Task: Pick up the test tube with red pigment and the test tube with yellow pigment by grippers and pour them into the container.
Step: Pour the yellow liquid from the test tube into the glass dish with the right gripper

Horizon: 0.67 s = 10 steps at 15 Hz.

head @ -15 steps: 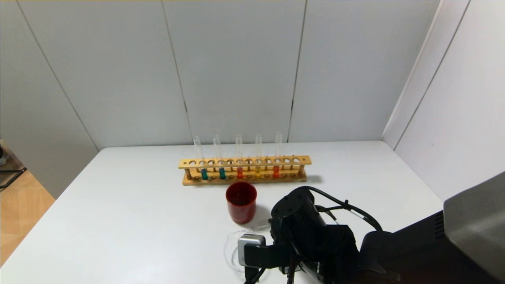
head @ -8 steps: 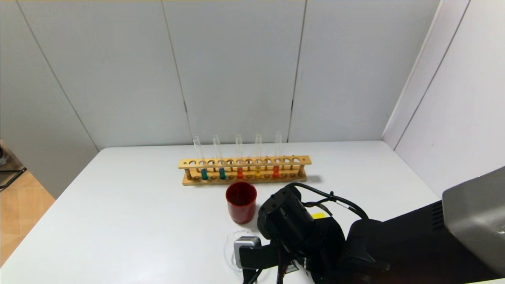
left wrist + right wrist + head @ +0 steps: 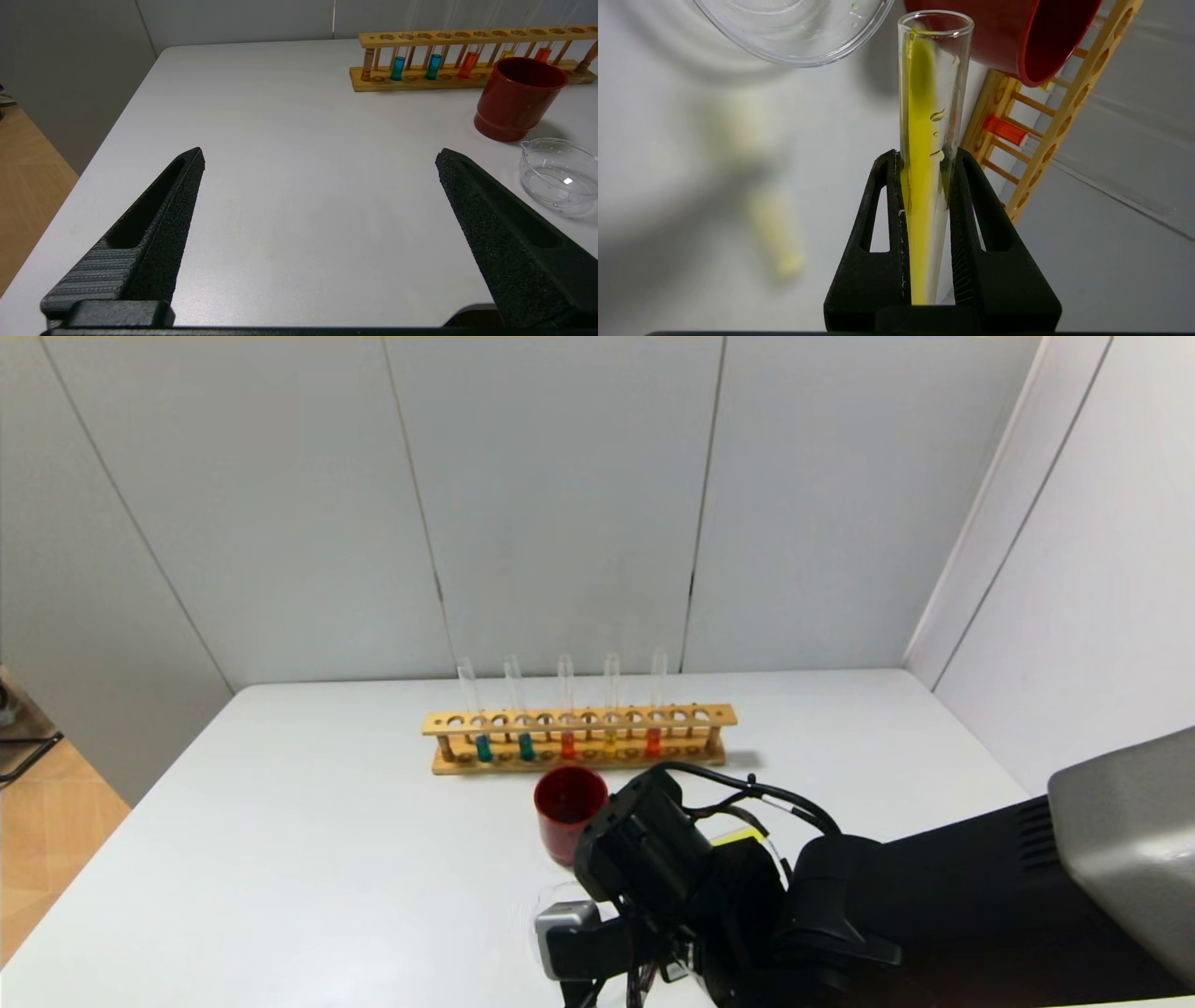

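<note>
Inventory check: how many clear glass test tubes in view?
6. Five upright in the wooden rack: teal, teal, red-orange, yellow, red-orange; one yellow, tilted, in the right gripper. Left gripper empty, open.

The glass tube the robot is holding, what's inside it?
Yellow liquid, spread in a long streak along the test tube, clamped in the right gripper. The tube's bottom end is hidden behind the gripper.

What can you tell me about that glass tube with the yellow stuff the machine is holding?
The test tube with yellow pigment is slim clear glass with an open rimmed mouth. The right hand clamps it between two black fingers. It is tipped so the yellow liquid spreads along its length, mouth pointing toward the container. Droplets cling inside.
</note>
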Tool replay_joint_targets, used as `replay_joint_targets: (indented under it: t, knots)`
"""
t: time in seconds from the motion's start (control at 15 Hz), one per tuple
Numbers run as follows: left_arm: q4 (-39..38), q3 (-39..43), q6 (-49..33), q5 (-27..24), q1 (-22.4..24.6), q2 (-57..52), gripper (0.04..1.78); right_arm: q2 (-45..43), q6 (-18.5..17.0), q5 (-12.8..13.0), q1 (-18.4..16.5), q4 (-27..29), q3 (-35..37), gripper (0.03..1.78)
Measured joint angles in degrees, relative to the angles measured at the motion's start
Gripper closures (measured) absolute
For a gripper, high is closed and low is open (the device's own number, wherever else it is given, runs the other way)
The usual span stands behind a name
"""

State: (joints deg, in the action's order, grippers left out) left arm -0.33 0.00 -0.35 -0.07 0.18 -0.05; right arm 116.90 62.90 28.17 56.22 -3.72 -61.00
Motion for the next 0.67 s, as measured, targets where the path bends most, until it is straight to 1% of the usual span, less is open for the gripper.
replay_joint_targets:
  t: [0.13,0.27,0.67]
  knots:
    - [0.02,0.00,0.02,0.00,0.00,0.00,0.07,0.06,0.79,0.79,0.17,1.00,-0.62,1.48]
    - [0.02,0.00,0.02,-0.02,0.00,0.00,0.07,0.13,1.60,0.82,0.59,1.02,-0.79,1.48]
    - [0.02,0.00,-0.02,-0.02,0.00,0.00,0.07,0.46,1.73,0.85,0.33,1.05,-1.12,1.48]
